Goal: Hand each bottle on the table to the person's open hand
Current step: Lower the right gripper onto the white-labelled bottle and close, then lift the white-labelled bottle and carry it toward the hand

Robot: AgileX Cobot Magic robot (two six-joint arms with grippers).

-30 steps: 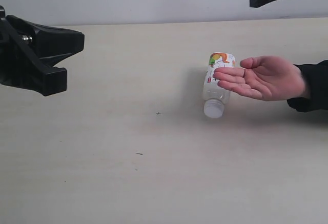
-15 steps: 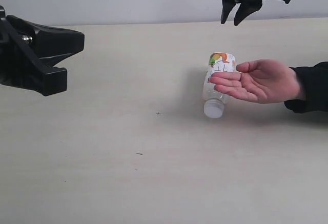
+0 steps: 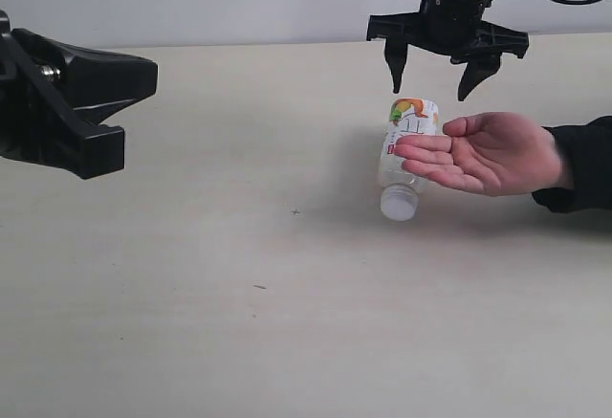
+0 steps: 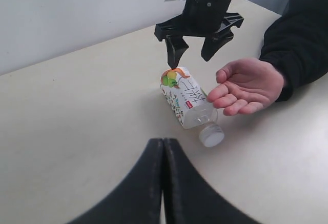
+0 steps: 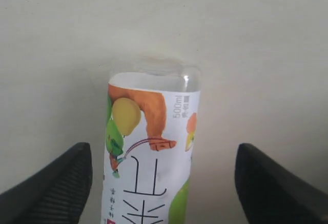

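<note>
- The table [image 3: 191, 341] was a pale wood-grain surface set before a plain light wall
- The bottle [image 3: 405, 155], orange-and-green labelled with a white cap, lay on its side on it, just beside the fingertips of the person's open hand [image 3: 492, 155]; whether they touched was unclear
- The right gripper [image 3: 432, 91] hung above the bottle's base end, jaws spread wide and empty
- The left gripper [image 4: 163, 144] sat well apart, jaws pressed together on nothing
- It was probably light, thin-walled and prone to roll; the labelled mid-body, pinched across its width, looked the safest hold
</note>
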